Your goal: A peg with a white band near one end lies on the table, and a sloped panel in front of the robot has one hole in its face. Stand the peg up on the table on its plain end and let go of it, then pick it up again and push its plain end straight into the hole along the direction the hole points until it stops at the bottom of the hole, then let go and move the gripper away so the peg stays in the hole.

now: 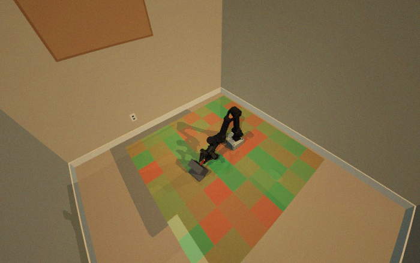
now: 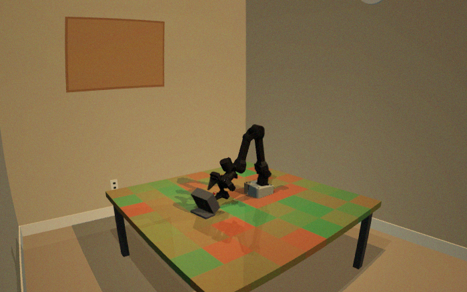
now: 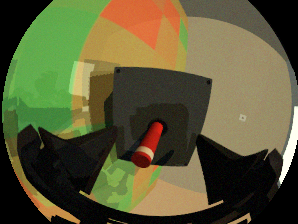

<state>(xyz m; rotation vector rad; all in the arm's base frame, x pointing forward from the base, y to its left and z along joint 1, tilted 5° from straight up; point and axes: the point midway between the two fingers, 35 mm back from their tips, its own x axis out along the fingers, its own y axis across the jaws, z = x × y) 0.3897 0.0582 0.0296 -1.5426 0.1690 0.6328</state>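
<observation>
The red peg (image 1: 202,161) (image 2: 214,193) (image 3: 152,137) stands out of the hole in the dark sloped panel (image 1: 198,166) (image 3: 130,90). Its plain end is inside the hole. Its white band is near the free outer end, which points back toward the wrist camera and a little left in the wrist view. My gripper (image 2: 212,193) (image 3: 157,135) is wide open, with one finger on each side of the peg and a visible gap to both. It holds nothing. How deep the peg sits is hidden inside the panel.
The panel stands on a flat dark foot (image 2: 203,213) on the patchwork table (image 1: 218,190) (image 2: 230,249). The arm's pale base (image 1: 234,143) (image 2: 259,191) is behind the gripper. The panel face is close in front of the fingers.
</observation>
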